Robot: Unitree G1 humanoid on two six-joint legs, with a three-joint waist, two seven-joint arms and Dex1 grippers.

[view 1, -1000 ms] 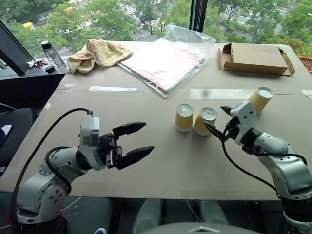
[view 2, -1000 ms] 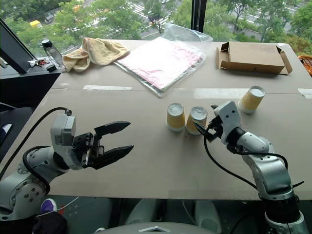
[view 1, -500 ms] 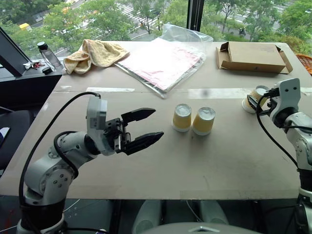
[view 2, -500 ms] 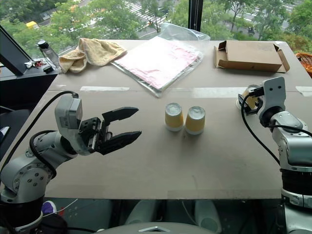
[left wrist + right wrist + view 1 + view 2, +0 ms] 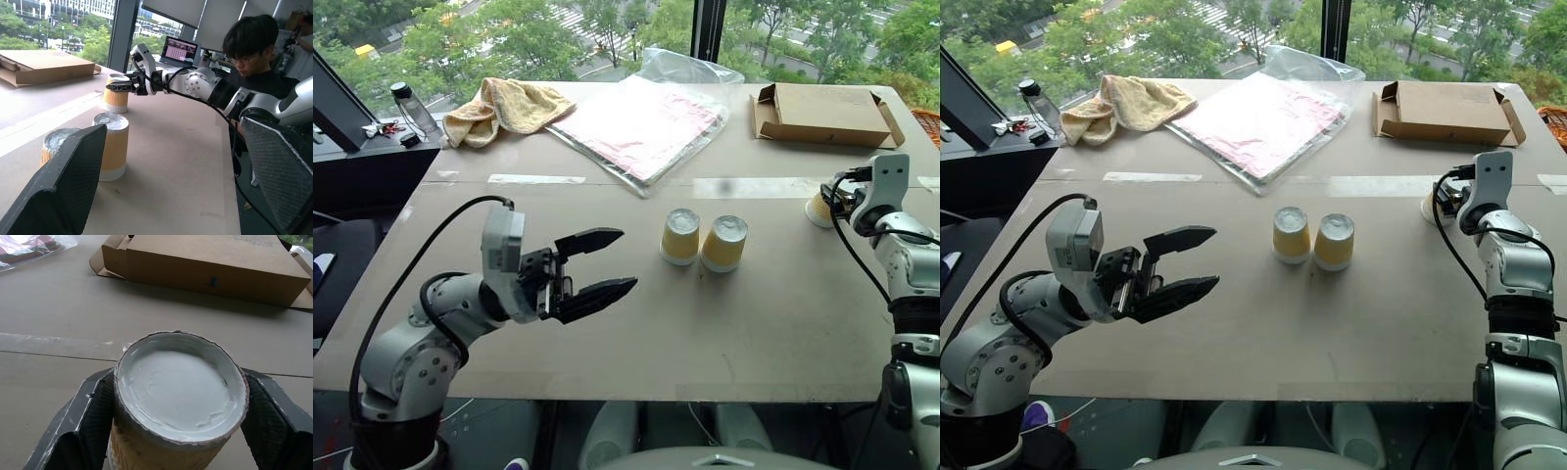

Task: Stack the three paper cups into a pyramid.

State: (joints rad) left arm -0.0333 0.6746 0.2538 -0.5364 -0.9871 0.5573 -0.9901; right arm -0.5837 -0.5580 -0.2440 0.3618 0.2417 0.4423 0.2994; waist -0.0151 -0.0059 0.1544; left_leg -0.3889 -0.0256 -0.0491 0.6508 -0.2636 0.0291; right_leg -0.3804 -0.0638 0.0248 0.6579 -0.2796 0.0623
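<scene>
Three paper cups on the table (image 5: 607,362): two stand together in the middle, one is held at the right side.

The pair of cups (image 5: 703,239) stands upside down with the white bases up, touching or almost touching; I cannot tell which. The third cup (image 5: 178,401), also base up, is near the right edge of the table, and the right gripper (image 5: 178,416) has one black finger pressed on each side of its ribbed wall. From the head views this cup (image 5: 819,209) is mostly hidden behind the right wrist. The left gripper (image 5: 602,262) hovers over the table to the left of the pair, its two fingers spread wide with nothing between them. At the far side lie one cardboard box (image 5: 827,116), one yellow towel (image 5: 509,106), one plastic bag (image 5: 646,122) with pink sheets, and one bottle (image 5: 416,106) beside the table.
</scene>
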